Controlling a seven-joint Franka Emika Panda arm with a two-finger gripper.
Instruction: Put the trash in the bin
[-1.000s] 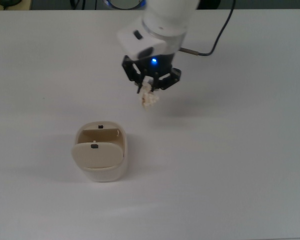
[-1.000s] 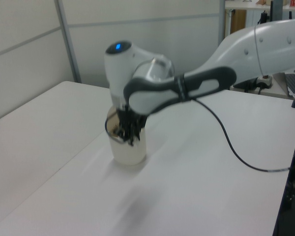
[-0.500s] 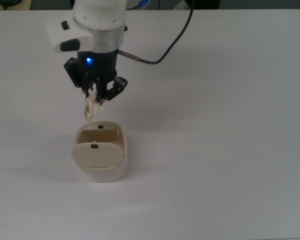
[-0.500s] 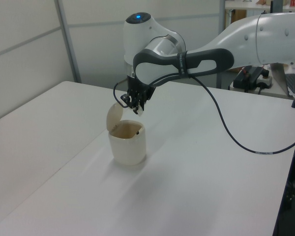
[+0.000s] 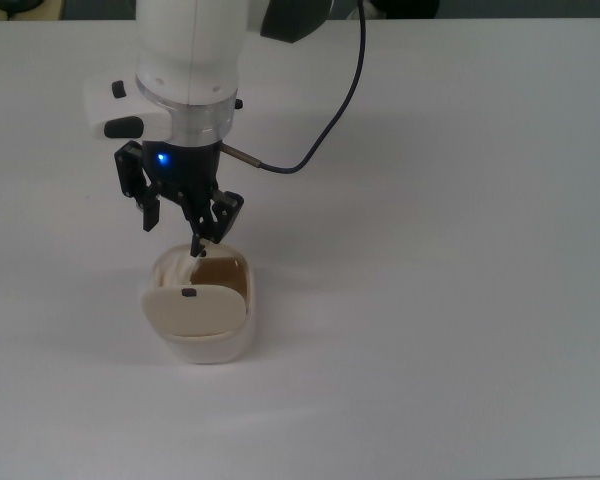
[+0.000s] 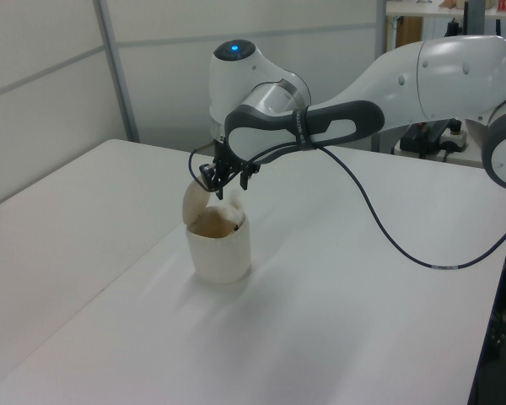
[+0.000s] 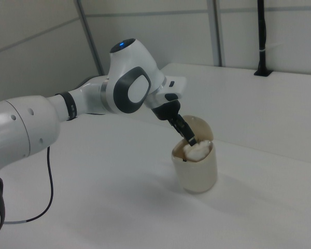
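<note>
**Paper wad sits in the mouth of the bin, gripper spread above it**

The gripper [image 5: 175,222] hangs right over the bin [image 5: 202,335], and its fingers [image 5: 151,205] stand spread, with nothing pinched between them. In the top view the gripper is at the bin's 12 o'clock, one fingertip dipping over the open rim. In the right view the trash [image 7: 197,151], a lumpy cream-white wad, lies in the bin's opening, level with the rim and just below the dark fingertip that reaches down towards it; whether the two touch I cannot tell. The flap lid [image 5: 193,309] is swung open and covers the 6 o'clock half of the opening in the top view. A blue light [image 5: 161,157] glows on the wrist. A black cable [image 5: 343,100] loops away from the arm towards 1 o'clock across the white bench [image 5: 460,300]. The bin stands upright on the bench.
</note>
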